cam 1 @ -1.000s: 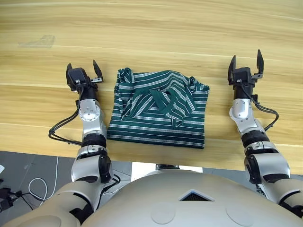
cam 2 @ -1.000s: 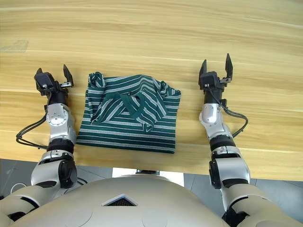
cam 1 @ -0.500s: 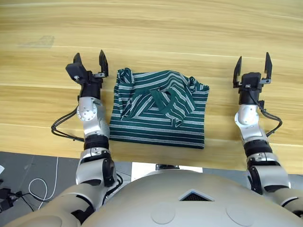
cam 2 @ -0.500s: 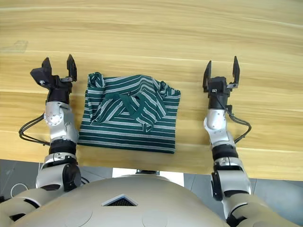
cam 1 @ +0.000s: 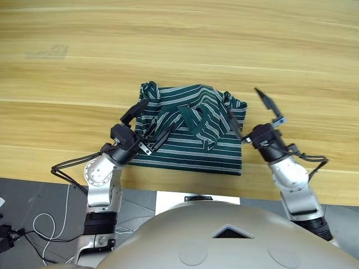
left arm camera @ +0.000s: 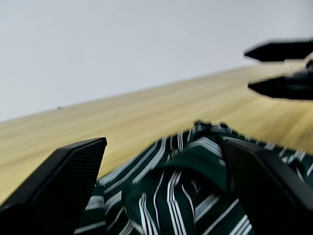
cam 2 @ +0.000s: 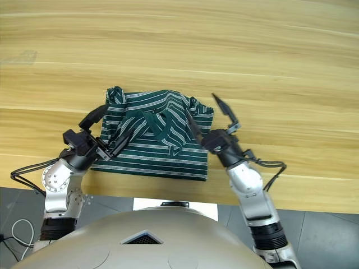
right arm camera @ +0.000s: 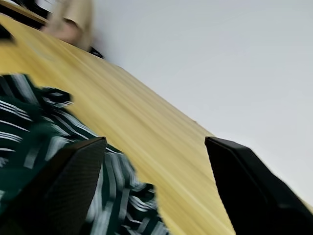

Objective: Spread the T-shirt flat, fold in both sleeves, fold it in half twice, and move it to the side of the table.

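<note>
Head L/R eyes: high, facing fwd & down on table (cam 1: 179, 45); T-shirt (cam 1: 188, 128) mid-frame.
Stereo overlap: same scene, R eye offset slightly sideways.
L wrist cam: low, v. close at shirt's left edge, looks across it past left gripper (left arm camera: 165, 142) to right gripper (left arm camera: 248, 69) beyond.
R wrist cam: low, close at shirt's right edge, facing along tabletop to wall.

Soft striped cloth T-shirt (cam 1: 190, 131), smooth matt wood table (cam 1: 179, 39)

A light wooden table (cam 1: 179, 45) stands before a plain white wall (left arm camera: 122, 39), with grey floor (cam 1: 33, 196) and loose cables (cam 1: 35, 225) at its near edge.
</note>
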`<action>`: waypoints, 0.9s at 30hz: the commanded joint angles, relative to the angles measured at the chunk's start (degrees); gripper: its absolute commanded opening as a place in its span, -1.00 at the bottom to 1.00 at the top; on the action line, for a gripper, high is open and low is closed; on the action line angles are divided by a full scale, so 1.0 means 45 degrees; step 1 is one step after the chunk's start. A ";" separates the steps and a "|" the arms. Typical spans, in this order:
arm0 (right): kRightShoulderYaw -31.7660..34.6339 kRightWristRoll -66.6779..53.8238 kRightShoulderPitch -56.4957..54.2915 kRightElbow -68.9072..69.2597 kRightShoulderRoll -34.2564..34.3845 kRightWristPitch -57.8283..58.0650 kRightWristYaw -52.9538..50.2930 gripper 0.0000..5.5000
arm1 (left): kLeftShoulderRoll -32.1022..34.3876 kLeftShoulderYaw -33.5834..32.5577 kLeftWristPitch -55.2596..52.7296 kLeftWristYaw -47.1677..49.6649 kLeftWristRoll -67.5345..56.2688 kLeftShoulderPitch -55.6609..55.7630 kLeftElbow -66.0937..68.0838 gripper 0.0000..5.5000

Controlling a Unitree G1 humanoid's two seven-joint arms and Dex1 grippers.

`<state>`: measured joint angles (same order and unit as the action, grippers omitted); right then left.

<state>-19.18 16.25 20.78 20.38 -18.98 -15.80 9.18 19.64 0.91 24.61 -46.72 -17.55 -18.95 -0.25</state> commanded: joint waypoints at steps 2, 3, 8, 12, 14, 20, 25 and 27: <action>-0.1398 0.1185 0.0187 -0.1007 0.0865 0.0285 -0.0329 0.36 | 0.0515 0.0365 0.0259 -0.0091 0.1310 0.1135 0.1976 0.61; -0.1637 0.1445 0.0307 -0.1361 0.0964 0.0145 -0.0511 0.36 | 0.0544 0.0390 0.0267 0.0054 0.1559 0.1337 0.2337 0.61; -0.1607 0.1271 0.0734 -0.2171 0.1221 0.0086 -0.0849 0.36 | 0.0744 0.0243 -0.0411 0.0483 0.1626 0.1360 0.2351 0.61; -0.1614 0.1520 0.0810 -0.2612 0.1257 -0.0133 -0.1116 0.36 | 0.1131 0.0124 -0.0974 0.0692 0.1692 0.0959 0.1601 0.61; -0.1681 0.1743 0.0723 -0.2965 0.1260 -0.0291 -0.1290 0.36 | 0.1322 0.0087 -0.1122 0.0655 0.1558 0.0643 0.1084 0.61; -0.1839 0.2145 0.0459 -0.4065 0.1468 -0.0688 -0.1915 0.36 | 0.1982 -0.0051 -0.0941 0.0158 0.1263 -0.0558 -0.0413 0.61; -0.1939 0.2363 0.0409 -0.4461 0.1628 -0.0913 -0.2278 0.36 | 0.2385 -0.0140 -0.1072 -0.0018 0.1135 -0.1294 -0.1528 0.61; -0.1914 0.2388 0.0494 -0.4408 0.1651 -0.1001 -0.2436 0.36 | 0.2431 -0.0210 -0.1525 -0.0089 0.0802 -0.1354 -0.1767 0.61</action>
<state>-27.75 26.15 22.72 1.25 -11.72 -20.36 -1.22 29.35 0.72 19.63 -46.74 -12.30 -24.68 -6.77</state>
